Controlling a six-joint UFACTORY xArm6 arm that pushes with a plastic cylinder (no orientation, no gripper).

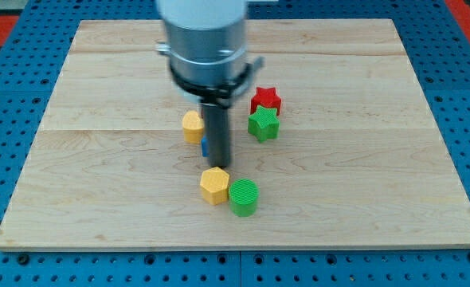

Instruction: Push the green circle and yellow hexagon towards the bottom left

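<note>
The green circle (244, 197) and the yellow hexagon (214, 185) sit touching side by side, a little below the board's middle, the hexagon to the view's left. My tip (219, 164) is just above the yellow hexagon, very close to its top edge, and up-left of the green circle. The rod hangs from the grey arm body (205, 40) at the view's top.
A second yellow block (192, 126) lies left of the rod, with a blue block (205, 146) mostly hidden behind the rod. A red star (266, 100) and a green star (263, 124) touch right of the rod. The wooden board (362, 183) rests on blue pegboard.
</note>
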